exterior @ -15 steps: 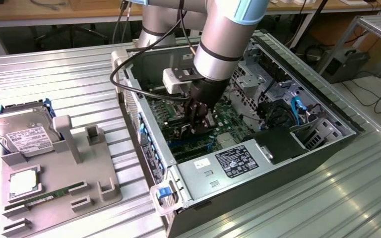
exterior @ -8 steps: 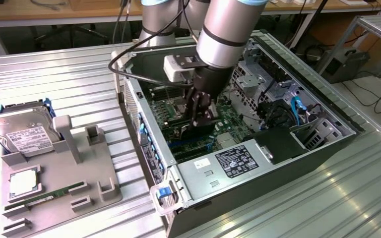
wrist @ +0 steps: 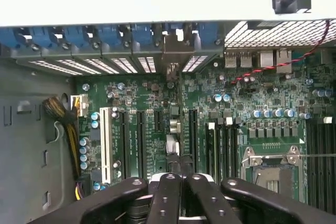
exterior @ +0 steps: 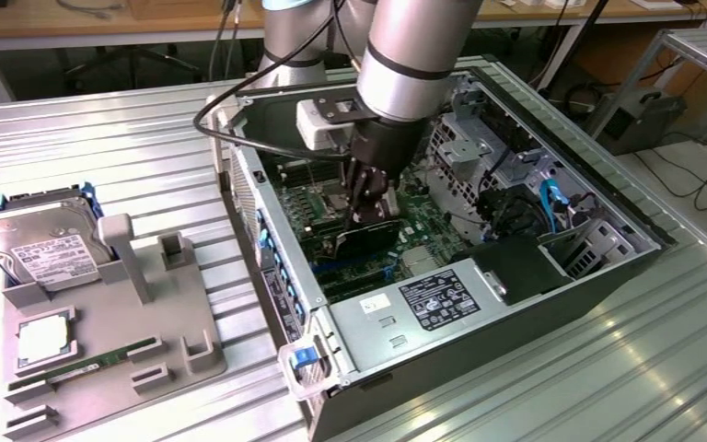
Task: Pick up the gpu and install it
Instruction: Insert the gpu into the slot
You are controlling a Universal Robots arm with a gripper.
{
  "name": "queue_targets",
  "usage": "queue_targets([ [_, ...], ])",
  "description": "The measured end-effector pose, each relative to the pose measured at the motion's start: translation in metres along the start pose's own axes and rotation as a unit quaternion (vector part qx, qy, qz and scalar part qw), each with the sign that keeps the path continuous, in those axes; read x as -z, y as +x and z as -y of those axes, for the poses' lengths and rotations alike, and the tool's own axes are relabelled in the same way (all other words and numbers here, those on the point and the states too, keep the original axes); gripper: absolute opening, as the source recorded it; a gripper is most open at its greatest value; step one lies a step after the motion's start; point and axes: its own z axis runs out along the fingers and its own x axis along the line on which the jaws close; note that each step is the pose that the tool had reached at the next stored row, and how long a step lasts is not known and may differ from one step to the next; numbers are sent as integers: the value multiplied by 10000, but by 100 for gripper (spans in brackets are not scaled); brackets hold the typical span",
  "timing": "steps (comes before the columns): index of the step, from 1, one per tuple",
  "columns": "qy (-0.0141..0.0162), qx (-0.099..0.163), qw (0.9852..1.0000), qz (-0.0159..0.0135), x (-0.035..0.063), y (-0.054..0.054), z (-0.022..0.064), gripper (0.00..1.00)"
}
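I see the gpu [exterior: 372, 241] as a thin dark card standing on edge inside the open computer case [exterior: 611, 253], over the green motherboard [exterior: 422, 226]. In my wrist view its top edge [wrist: 173, 153] runs between the black gripper fingers.

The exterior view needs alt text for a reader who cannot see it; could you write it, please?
A robot arm's pincer, shut on the gpu, holds the card upright over the motherboard inside an open computer case. A grey parts tray with a hard drive sits at the exterior view's left.
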Motion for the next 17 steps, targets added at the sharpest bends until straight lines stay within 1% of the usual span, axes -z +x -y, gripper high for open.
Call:
queue_targets([
  [1,36,1,10000,1,-6,-1,-17,11],
  [2,63,1,10000,2,-16,-3,-41,11],
  [3,82,1,10000,2,-25,-6,-65,11],
  [4,93,1,10000,2,-32,-14,-78,11],
  [10,113,2,9999,3,-77,-57,-110,11],
  [17,115,2,9999,1,-130,-61,-120,11],
])
